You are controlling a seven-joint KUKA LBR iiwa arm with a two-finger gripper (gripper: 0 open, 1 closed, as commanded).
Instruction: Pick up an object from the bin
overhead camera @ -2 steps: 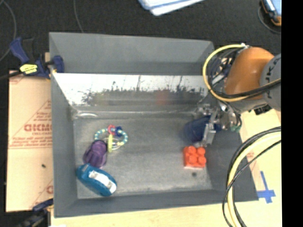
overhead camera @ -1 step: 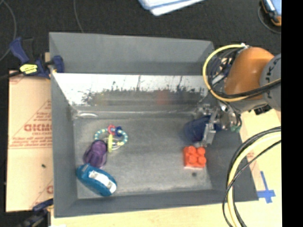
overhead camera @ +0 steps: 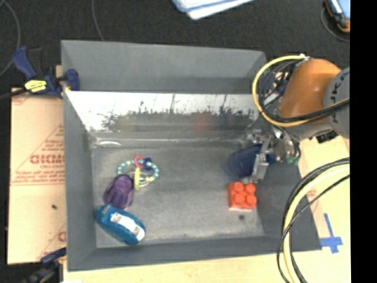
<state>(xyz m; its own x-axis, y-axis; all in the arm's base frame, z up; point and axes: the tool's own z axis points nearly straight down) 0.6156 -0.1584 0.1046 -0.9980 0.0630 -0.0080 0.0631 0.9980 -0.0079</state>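
Bin floor (overhead camera: 188, 208): orange block (overhead camera: 242, 196), blue lump (overhead camera: 240, 163)

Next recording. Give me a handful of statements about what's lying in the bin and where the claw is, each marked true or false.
1. An orange studded block lies in the right part of the bin. True.
2. The purple thing lies against the orange block. False: it lies far off on the left, beside a bead ring.
3. The claw is down at a dark blue thing near the right wall. True.
4. The blue-and-white thing sits in the far right corner. False: it lies in the near left corner, just below the purple thing.
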